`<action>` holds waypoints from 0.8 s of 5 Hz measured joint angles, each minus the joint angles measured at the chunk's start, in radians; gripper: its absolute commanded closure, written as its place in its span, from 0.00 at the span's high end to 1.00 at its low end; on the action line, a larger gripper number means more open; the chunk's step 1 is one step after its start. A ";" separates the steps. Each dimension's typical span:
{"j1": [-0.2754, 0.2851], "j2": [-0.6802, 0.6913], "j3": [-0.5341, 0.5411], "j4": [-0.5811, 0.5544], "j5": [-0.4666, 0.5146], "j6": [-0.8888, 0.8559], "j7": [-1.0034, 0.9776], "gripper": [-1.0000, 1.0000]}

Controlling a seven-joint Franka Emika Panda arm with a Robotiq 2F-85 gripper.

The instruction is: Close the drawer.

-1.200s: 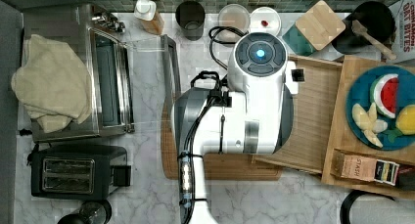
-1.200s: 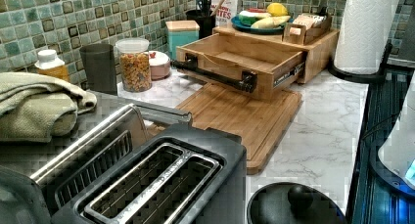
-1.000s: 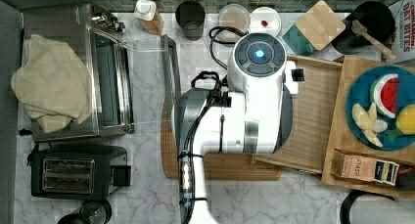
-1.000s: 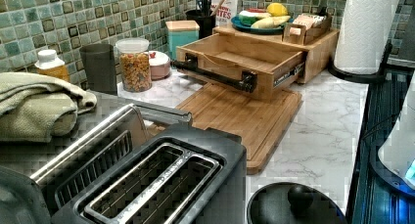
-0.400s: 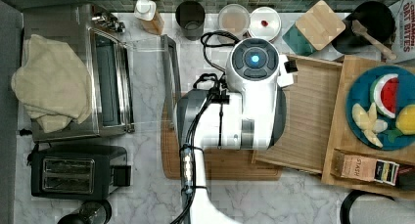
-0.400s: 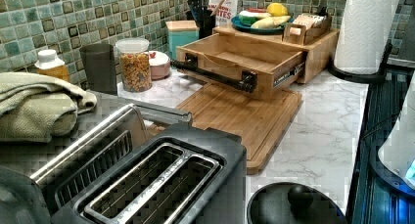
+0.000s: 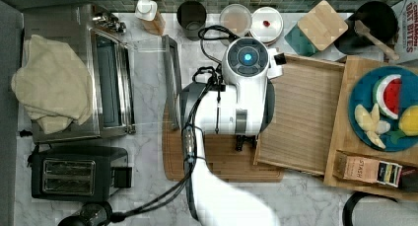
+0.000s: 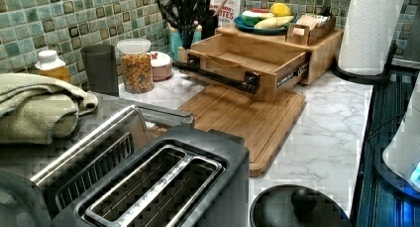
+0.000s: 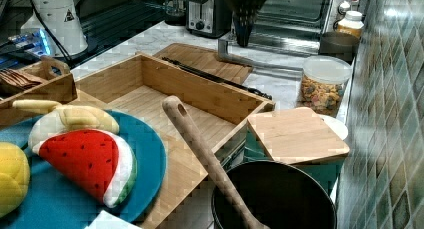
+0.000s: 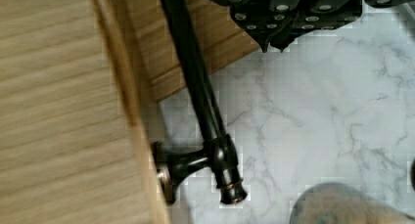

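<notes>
We see the black studded fingers point(image 10: 274, 40) with tips pressed together, holding nothing, above the white veined marble desk point(image 10: 333, 126) beside the dark round metal handle bar point(image 10: 195, 87) of the shallow light-wood drawer point(image 7: 305, 115), which stands pulled out over the darker bamboo cutting board point(image 7: 222, 162).

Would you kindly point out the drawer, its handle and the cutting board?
drawer point(image 7: 305, 115), top view, bare floor.
handle point(image 10: 195, 82), wrist view, middle of the dark bar.
cutting board point(image 8: 242, 120), left view, bare top surface.
</notes>
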 measured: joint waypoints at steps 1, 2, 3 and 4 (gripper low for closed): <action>0.000 0.082 0.017 -0.003 0.004 -0.002 -0.005 0.00; 0.009 0.120 0.027 -0.044 0.004 0.022 -0.007 0.00; 0.017 0.119 0.029 -0.110 -0.096 0.124 -0.007 0.00; 0.014 0.112 0.029 -0.149 -0.112 0.167 -0.007 0.00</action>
